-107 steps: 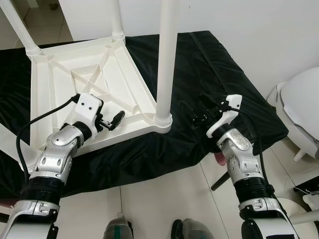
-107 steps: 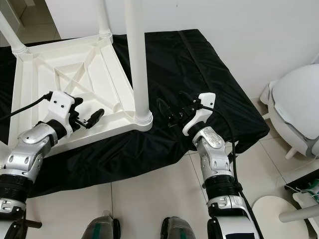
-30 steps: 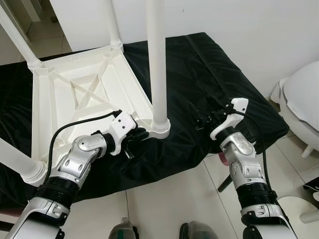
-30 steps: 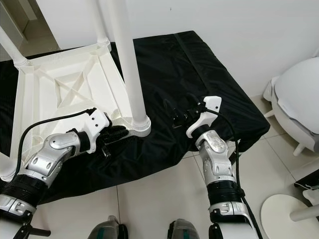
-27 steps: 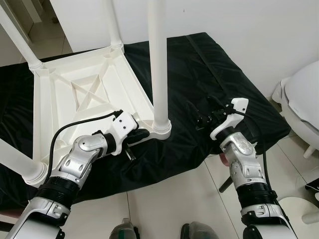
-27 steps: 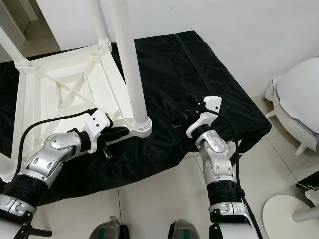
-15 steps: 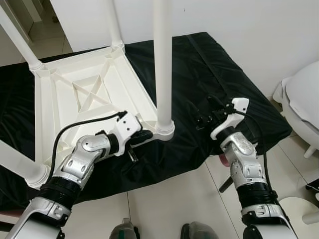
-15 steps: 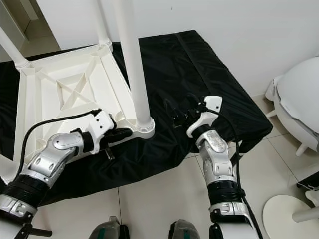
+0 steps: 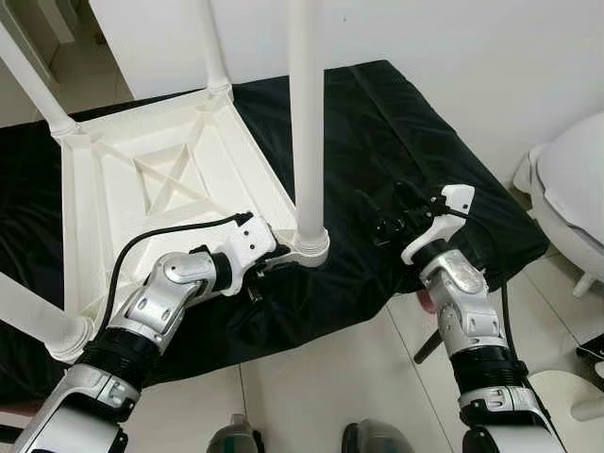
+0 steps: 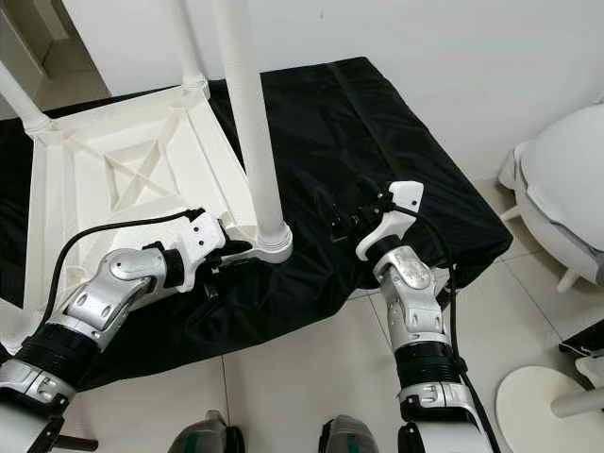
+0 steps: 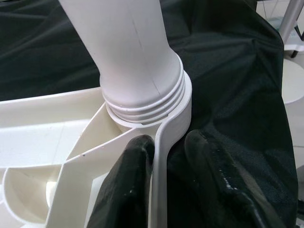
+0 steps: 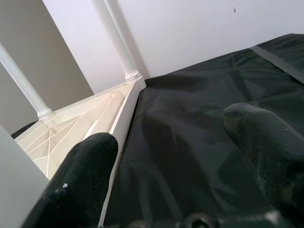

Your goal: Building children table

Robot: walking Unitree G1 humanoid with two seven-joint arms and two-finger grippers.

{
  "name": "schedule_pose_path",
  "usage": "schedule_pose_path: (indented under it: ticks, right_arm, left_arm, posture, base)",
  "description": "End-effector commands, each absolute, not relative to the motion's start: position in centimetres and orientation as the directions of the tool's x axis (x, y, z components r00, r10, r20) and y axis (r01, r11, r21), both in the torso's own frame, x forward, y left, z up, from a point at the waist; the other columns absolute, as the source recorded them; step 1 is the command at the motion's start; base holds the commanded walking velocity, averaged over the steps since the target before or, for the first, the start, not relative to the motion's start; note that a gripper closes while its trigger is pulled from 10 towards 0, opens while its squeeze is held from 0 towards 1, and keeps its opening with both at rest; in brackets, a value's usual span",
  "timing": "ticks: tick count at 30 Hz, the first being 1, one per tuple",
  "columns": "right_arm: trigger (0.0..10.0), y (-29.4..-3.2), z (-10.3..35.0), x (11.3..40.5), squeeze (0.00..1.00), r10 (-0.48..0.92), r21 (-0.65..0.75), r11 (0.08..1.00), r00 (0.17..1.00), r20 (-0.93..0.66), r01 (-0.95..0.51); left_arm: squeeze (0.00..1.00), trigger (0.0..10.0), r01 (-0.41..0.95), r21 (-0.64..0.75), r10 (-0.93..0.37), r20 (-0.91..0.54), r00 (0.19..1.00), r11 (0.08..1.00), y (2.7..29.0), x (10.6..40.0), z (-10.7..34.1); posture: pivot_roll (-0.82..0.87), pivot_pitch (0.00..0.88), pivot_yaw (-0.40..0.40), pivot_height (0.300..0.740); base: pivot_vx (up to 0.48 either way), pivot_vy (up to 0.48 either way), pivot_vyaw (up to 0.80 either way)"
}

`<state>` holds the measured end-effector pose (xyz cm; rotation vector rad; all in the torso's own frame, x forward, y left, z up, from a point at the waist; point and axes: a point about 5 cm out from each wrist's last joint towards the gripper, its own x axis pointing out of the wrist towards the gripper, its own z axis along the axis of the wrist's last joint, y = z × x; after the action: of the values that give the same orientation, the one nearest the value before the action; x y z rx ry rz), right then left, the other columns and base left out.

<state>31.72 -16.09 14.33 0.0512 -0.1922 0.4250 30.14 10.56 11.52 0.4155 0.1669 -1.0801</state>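
Note:
A white plastic children's table (image 9: 142,189) lies upside down on a black cloth (image 9: 396,123), its legs pointing up. The nearest leg (image 9: 304,113) is screwed into the front right corner socket (image 11: 142,102). My left gripper (image 9: 269,262) is at that corner, just below the socket. Its two black fingers (image 11: 130,180) sit on either side of the table's thin rim (image 11: 159,190), not yet shut on it. My right gripper (image 9: 382,212) hovers open over the black cloth to the right of the table, with nothing between its fingers (image 12: 85,161).
The cloth-covered surface ends a little in front of both grippers, with tiled floor (image 9: 311,377) below. A white rounded seat (image 9: 566,179) stands at the right, and a white round base (image 10: 557,396) at the lower right. A white wall runs behind.
My left gripper has moved from the table's inner ribs to the front right corner and put its fingers either side of the rim by the leg socket. The right arm has stayed where it was.

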Motion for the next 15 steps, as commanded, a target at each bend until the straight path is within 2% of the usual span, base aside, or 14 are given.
schedule_pose_path:
  ticks: [1,15]
  right_arm:
    - [10.0,-15.9,14.5,31.7,0.0,0.414,0.003,0.906,0.889,0.192,-0.423]
    - [10.0,-16.0,14.6,31.7,0.0,0.417,-0.006,0.906,0.888,0.192,-0.424]
  left_arm:
    - [0.0,10.0,0.927,0.216,-0.839,-0.398,0.372,0.308,10.9,29.8,11.0]
    - [0.0,10.0,0.937,0.268,-0.783,-0.523,0.337,0.225,11.8,29.6,9.6]
  posture:
    - [-0.08,0.014,0.101,0.74]
    - [-0.09,0.008,0.106,0.74]
  base:
    - [0.0,0.0,0.0]
    - [0.0,0.0,0.0]
